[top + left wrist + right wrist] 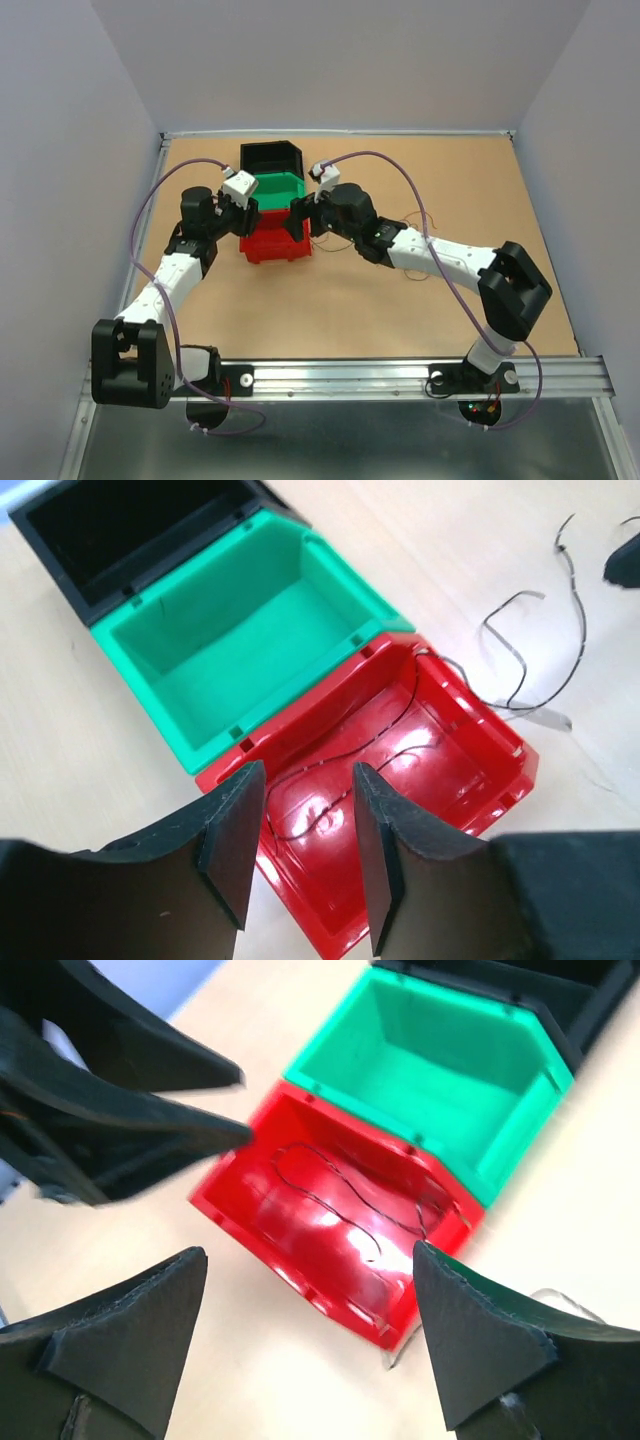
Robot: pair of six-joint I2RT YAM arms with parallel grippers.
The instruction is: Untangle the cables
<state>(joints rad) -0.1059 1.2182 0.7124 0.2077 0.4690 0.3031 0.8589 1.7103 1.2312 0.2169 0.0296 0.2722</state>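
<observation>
1. The left gripper [307, 780] hangs over the near corner of the red bin [500, 770]. Its arm reaches forward from the base with the wrist tipped down. The jaws stand moderately apart with nothing between them, which suits a reach into that bin more than a carry.
2. Three plastic bins sit in a touching row running away from the arms. The black bin [272, 155] is farthest, the green bin [330, 580] is in the middle, and the red one is nearest. They are probably there to take the separated pieces by colour.
3. A thin cable [345, 750] lies looped across the red bin's floor, with one end rising toward the far wall. No cable shows in the green bin, and the black bin's inside is too dark to tell.
4. The right gripper [310, 1252] faces the red bin from the other side. Its arm stretches low and leftward over the table [400, 320]. The jaws are spread wide and hold nothing.
5. The loose cables [515, 660] lie on the table just right of the bins, near the right arm. They are likely the part not yet sorted.
</observation>
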